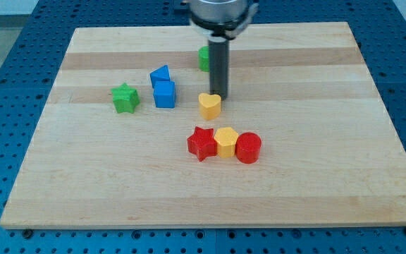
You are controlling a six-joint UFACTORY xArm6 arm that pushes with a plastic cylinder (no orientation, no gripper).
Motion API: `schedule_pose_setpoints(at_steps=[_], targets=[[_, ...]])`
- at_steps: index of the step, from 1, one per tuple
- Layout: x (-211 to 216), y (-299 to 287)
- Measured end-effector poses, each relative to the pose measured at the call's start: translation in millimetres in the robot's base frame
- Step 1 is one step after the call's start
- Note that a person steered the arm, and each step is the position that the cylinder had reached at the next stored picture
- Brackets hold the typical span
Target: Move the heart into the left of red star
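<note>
The yellow heart (pixel 209 105) lies near the middle of the wooden board (pixel 316 183). My tip (pixel 219 94) stands just behind the heart, at its upper right edge, touching or nearly touching it. The red star (pixel 202 144) lies below the heart, toward the view's bottom. It is the left end of a row, with a yellow hexagon (pixel 225 141) and a red cylinder (pixel 248 148) to its right.
A blue triangle (pixel 160 75) sits above a blue cube (pixel 164 94) left of the heart. A green star (pixel 125 98) lies further left. A green block (pixel 204 58) is partly hidden behind the rod near the view's top.
</note>
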State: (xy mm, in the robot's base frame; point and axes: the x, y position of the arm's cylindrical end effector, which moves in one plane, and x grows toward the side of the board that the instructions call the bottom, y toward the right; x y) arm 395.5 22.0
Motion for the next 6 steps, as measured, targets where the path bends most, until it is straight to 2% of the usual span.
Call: schedule_pose_setpoints(at_steps=[3,4,6], targets=[[28,-34],[37,-84],[42,-98]])
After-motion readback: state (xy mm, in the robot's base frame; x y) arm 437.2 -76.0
